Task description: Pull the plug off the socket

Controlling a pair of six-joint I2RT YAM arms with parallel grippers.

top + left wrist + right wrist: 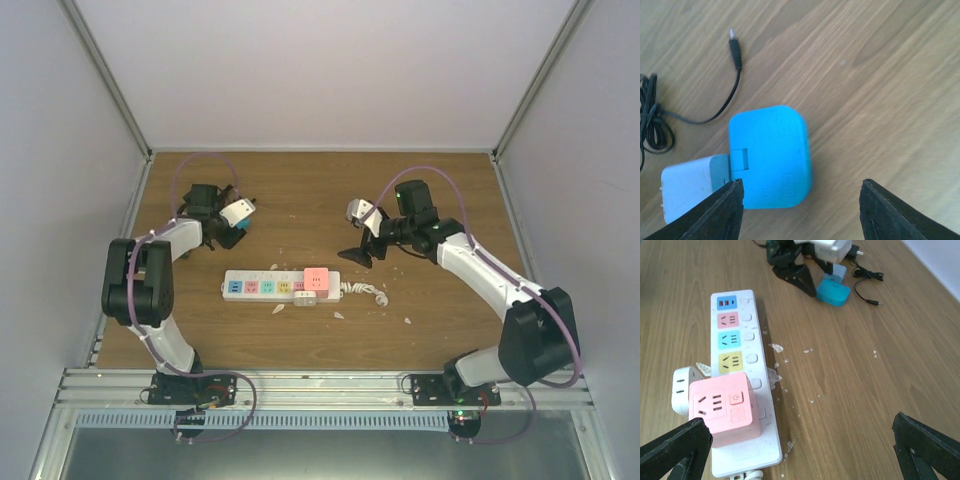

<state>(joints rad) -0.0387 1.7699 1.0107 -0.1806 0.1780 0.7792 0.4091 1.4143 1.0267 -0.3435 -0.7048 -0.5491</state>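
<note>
The socket, a long white power strip (262, 286) with coloured faces, lies across the table, with its coiled cord (366, 291) at the right end. A pink cube plug (317, 279) sits on it near that end, and a small white plug (305, 298) lies against its near side. The right wrist view shows the strip (747, 347), the pink cube (725, 407) and the white plug (680, 392). My right gripper (362, 250) hovers open and empty just behind the cube (800, 452). My left gripper (228, 233) is open at the far left over a blue adapter (771, 156).
A light-blue and white charger block (690, 187) lies joined to the blue adapter, with a black cable (715, 107) trailing beside it. Small white flakes (785, 360) are scattered on the wood beside the strip. Grey walls enclose the table on the left, right and back.
</note>
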